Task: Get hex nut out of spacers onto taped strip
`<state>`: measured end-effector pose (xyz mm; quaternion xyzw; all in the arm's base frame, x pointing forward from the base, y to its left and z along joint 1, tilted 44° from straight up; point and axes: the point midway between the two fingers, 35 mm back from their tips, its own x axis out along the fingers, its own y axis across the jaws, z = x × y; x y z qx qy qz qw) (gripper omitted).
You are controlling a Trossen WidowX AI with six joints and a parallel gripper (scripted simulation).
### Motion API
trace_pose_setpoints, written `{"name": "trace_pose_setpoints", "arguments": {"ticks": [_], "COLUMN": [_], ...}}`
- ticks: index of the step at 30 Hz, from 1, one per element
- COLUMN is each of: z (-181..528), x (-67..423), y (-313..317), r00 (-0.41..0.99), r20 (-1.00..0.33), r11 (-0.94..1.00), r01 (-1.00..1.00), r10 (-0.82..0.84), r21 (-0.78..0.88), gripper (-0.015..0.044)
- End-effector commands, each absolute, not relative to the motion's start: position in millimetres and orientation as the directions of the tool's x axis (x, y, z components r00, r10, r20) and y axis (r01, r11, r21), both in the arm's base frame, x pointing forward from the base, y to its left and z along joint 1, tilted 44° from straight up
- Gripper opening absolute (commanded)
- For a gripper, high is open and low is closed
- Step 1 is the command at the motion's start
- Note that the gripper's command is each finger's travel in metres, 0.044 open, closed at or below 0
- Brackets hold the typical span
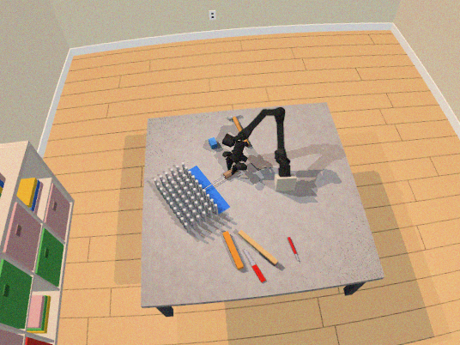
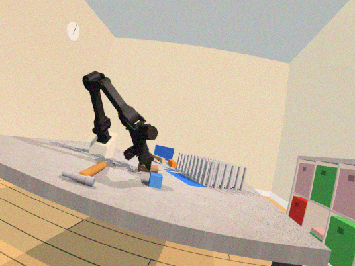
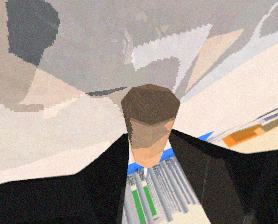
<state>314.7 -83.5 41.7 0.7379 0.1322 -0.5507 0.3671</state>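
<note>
Clamping the brown handle (image 1: 227,173) of a thin wire hook (image 1: 214,183) laid across the blue strip (image 1: 208,189) into the spacers (image 1: 185,195), the gripper (image 1: 233,167) was apparently mid-drag, needing a straight pull next; the nut stayed hidden.

Home room, wood plank floor (image 1: 300,62), cube shelf (image 1: 69,201), wall clock (image 2: 73,31)

Taped strip (image 1: 213,191) apparently touching spacers (image 1: 185,195)

Hand (image 1: 230,172) low, clamped on handle (image 3: 150,117)
</note>
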Motion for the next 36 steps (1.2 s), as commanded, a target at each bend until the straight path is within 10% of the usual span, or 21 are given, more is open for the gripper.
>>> {"name": "trace_pose_setpoints", "arguments": {"ticks": [1,36], "z": [45,57], "x": [311,309], "y": [-86,-76], "r00": [0.359,0.361], "r20": [-0.909,-0.907], "r11": [-0.694,-0.694], "r01": [0.599,0.596], "r10": [-0.213,-0.216], "r21": [0.400,0.403], "gripper": [0.0000,0.0000]}}
